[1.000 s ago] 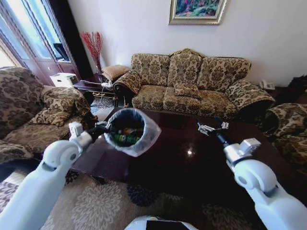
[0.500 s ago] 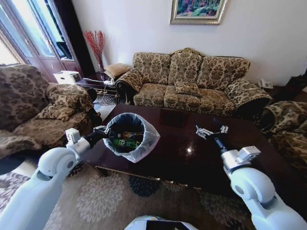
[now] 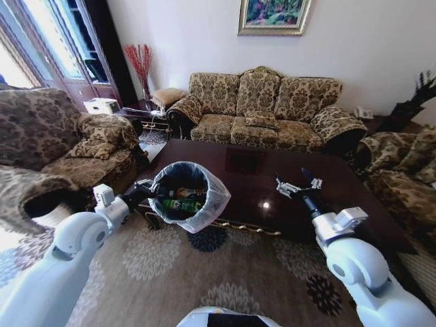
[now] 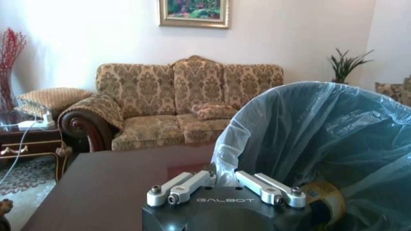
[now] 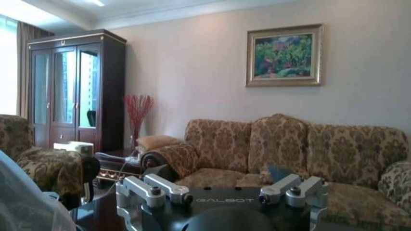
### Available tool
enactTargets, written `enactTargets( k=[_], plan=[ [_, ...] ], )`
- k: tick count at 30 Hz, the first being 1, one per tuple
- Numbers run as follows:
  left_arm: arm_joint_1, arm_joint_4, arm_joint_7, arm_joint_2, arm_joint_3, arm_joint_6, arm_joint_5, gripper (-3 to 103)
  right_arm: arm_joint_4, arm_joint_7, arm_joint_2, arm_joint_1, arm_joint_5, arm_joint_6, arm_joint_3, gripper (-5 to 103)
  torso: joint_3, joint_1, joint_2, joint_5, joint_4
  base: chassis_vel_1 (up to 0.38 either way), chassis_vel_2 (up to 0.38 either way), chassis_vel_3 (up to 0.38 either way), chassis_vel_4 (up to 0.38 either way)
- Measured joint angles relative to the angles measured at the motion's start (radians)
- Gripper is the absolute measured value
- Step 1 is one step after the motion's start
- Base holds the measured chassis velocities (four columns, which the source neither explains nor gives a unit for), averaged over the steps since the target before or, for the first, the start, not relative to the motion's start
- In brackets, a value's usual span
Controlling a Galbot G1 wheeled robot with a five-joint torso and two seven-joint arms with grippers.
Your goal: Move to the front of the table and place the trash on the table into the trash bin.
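Observation:
My left gripper (image 3: 145, 190) is shut on the rim of the trash bin (image 3: 188, 193), a small black bin with a whitish bag liner (image 4: 321, 144). It holds the bin in the air at the near left corner of the table (image 3: 238, 187). Inside the bin lie a green wrapper (image 3: 181, 203) and other trash that I cannot make out. My right gripper (image 3: 296, 185) hovers open above the table's right half with nothing in it. In the right wrist view its fingers (image 5: 157, 188) are spread wide.
A patterned sofa (image 3: 266, 112) stands behind the table. Armchairs flank the table on the left (image 3: 48, 143) and right (image 3: 402, 177). A side table (image 3: 136, 112) with red twigs sits at the back left. Patterned carpet (image 3: 204, 272) lies between me and the table.
The whole view has drawn back from the table, so more carpet shows in front. Both arms keep their poses, the left still holding the bin.

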Motion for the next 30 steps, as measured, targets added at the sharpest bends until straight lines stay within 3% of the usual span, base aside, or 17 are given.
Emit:
enactTargets(
  k=[9, 16, 30],
  plan=[
    [0.016, 0.013, 0.02, 0.002, -0.024, -0.018, -0.003, 2, -0.045, 0.006, -0.001, 0.042, -0.011, 0.017, -0.041, 100, -0.006, -0.005, -0.01, -0.0002, -0.0003, 0.185, -0.249, -0.235, 0.193],
    [0.021, 0.033, 0.026, 0.001, -0.026, -0.031, -0.001, 2, -0.068, 0.005, 0.006, 0.048, -0.024, 0.021, -0.053, 100, -0.01, -0.009, -0.021, -0.0005, -0.0002, -0.001, 0.003, -0.004, -0.016],
    [0.021, 0.066, 0.064, -0.001, -0.014, -0.049, 0.021, 2, -0.116, 0.003, 0.012, 0.088, -0.029, 0.024, -0.088, 100, -0.052, -0.043, -0.094, -0.0004, -0.0003, -0.002, 0.004, 0.002, -0.003]
  ],
)
